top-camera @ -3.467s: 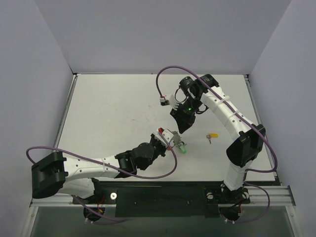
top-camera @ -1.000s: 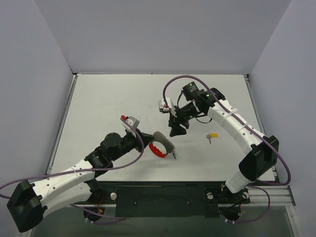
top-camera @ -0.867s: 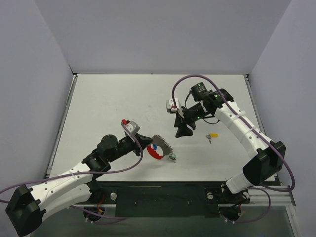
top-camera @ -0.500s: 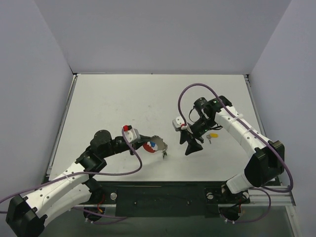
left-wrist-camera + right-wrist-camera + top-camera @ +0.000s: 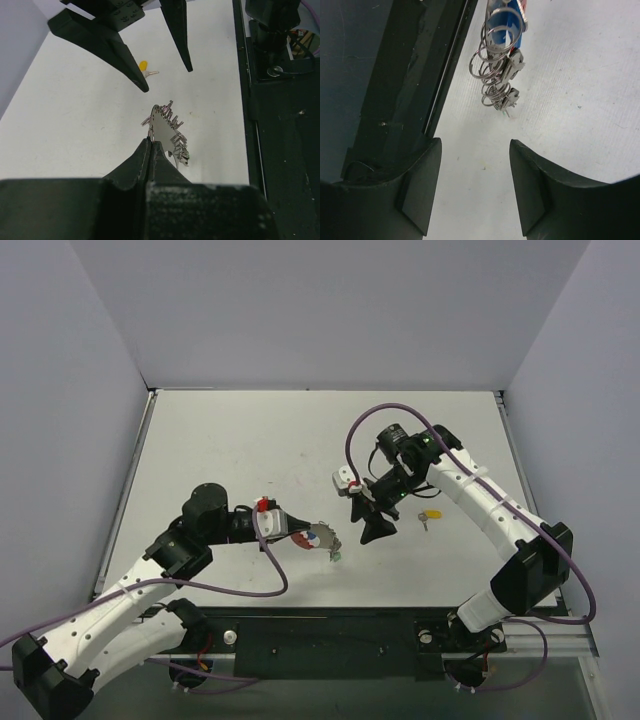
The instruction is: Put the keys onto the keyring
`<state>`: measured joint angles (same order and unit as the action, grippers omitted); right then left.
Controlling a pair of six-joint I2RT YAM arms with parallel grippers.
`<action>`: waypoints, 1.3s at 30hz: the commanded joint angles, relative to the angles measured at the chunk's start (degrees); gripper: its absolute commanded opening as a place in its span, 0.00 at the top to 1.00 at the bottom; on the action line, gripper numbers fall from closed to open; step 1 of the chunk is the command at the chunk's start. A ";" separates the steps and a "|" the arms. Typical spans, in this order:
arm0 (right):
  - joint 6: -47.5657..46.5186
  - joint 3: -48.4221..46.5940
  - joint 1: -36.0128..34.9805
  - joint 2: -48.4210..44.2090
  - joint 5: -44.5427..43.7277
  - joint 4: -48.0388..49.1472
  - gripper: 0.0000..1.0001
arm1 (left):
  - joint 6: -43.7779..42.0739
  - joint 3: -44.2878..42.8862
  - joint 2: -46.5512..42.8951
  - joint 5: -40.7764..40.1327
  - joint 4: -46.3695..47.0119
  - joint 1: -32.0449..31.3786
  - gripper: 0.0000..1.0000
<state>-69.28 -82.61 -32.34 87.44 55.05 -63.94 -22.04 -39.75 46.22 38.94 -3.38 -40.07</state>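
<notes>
1 keyring (image 5: 164, 126) is pinched in the closed left gripper (image 5: 150, 142). The right gripper (image 5: 475, 145) is held open to the right of it. 1 yellow key (image 5: 431, 513) lies apart on the worktop (image 5: 220, 450).

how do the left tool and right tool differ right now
The left tool is shut, pinching the keyring; the right tool stands open, holding nothing. The right tool is nearer the loose yellow key than the left tool. Both are black and face the keyring.
</notes>
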 commanded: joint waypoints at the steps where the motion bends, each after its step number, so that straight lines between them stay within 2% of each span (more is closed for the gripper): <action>1: -2.01 -2.98 -1.93 -1.84 5.16 -0.22 0.47 | -1.43 -2.70 1.77 5.70 -0.05 0.17 1.00; 9: 3.18 -4.49 -4.05 1.68 10.08 0.40 0.48 | 3.50 0.10 2.91 6.68 8.12 0.00 1.00; 15: 19.15 -3.79 -5.28 1.69 5.78 11.27 0.48 | 7.36 1.95 4.06 5.62 12.77 -0.62 1.00; 17: 21.63 -3.17 -5.19 1.24 4.81 13.04 0.48 | 8.94 2.83 4.06 4.83 14.62 -0.71 1.00; 24: 22.52 -2.21 -5.54 1.59 5.25 13.67 0.50 | 12.63 5.90 3.18 3.07 19.19 -0.71 1.00; 28: 22.26 -1.42 -6.07 2.74 7.00 12.53 0.46 | 12.73 6.52 2.48 2.55 19.55 -0.79 1.00; 34: 17.34 -1.24 -4.32 1.07 7.35 8.58 0.44 | 13.25 6.35 0.63 -1.49 16.04 -0.62 1.00; 37: 14.45 0.07 -1.16 -1.12 6.04 7.78 0.44 | 18.42 6.26 -0.33 -6.49 14.98 -0.62 1.00; 39: 8.92 1.30 1.47 -2.35 5.68 5.50 0.44 | 21.67 6.96 -1.04 -9.04 14.80 -0.62 1.00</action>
<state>-52.01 -83.29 -35.33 89.12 59.81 -52.90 -7.38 -32.49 47.29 36.40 9.67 -40.73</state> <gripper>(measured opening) 0.558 0.019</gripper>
